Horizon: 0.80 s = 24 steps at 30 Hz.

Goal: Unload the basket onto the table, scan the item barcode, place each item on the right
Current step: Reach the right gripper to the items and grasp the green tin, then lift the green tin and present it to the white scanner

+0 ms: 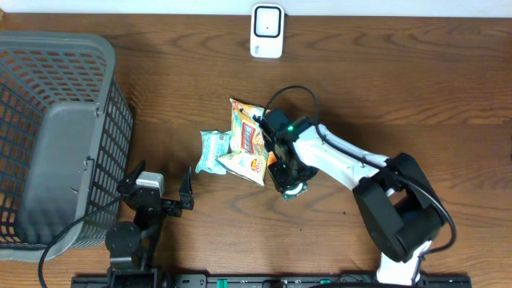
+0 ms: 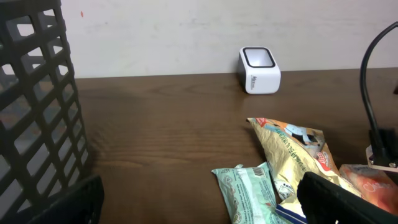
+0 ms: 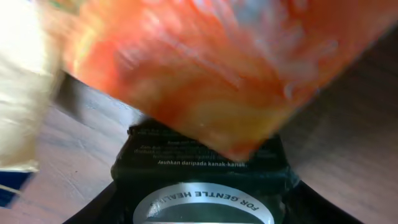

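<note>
The orange packet [image 1: 250, 136], in the pile [image 1: 214, 152] on the worktop [image 1: 384, 88] at the right fingers [image 1: 282, 170] (grasp cannot be told; left fingers [image 1: 186, 188] released), could be pinched with a neighbour, hiding its barcode.

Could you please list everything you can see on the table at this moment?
table: one, brown wood
basket: one, grey mesh, left side
scanner: one, white, far edge, centre
teal packet: one, left of the heap
yellow-orange packets: at least two, centre heap
dark packet: one, black with white label, under the orange one
left gripper: open, beside basket
right gripper: on the heap
</note>
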Tool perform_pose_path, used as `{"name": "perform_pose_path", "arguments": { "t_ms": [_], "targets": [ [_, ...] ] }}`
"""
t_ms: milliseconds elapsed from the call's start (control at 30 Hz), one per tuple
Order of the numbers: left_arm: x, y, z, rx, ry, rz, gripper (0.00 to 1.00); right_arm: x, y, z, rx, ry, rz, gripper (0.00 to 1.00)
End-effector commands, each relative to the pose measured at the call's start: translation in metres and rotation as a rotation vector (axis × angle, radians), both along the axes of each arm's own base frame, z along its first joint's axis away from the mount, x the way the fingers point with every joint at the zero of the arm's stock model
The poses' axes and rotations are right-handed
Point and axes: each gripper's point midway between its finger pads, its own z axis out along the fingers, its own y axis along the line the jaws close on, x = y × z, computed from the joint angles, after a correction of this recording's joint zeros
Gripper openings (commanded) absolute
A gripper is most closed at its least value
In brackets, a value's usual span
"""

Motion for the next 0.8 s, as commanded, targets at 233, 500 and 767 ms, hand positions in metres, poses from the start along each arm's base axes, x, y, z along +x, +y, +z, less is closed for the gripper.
{"name": "perform_pose_path", "arguments": {
  "t_ms": [233, 500, 767],
  "targets": [
    [-0.001, 0.0, -0.016, -0.007, 0.048, 0.0, 0.98, -0.009, 0.013, 0.069, -0.015, 0.177, -0.129, 0.37],
    [-0.001, 0.0, -0.016, -0.007, 0.048, 0.0, 0.98, -0.046, 0.065, 0.115, 0.21, 0.487, -0.368, 0.47],
    [-0.001, 0.0, -0.016, -0.007, 0.048, 0.0, 0.98, -0.065, 0.067, 0.133, 0.222, 0.631, -0.429, 0.49]
  ]
}}
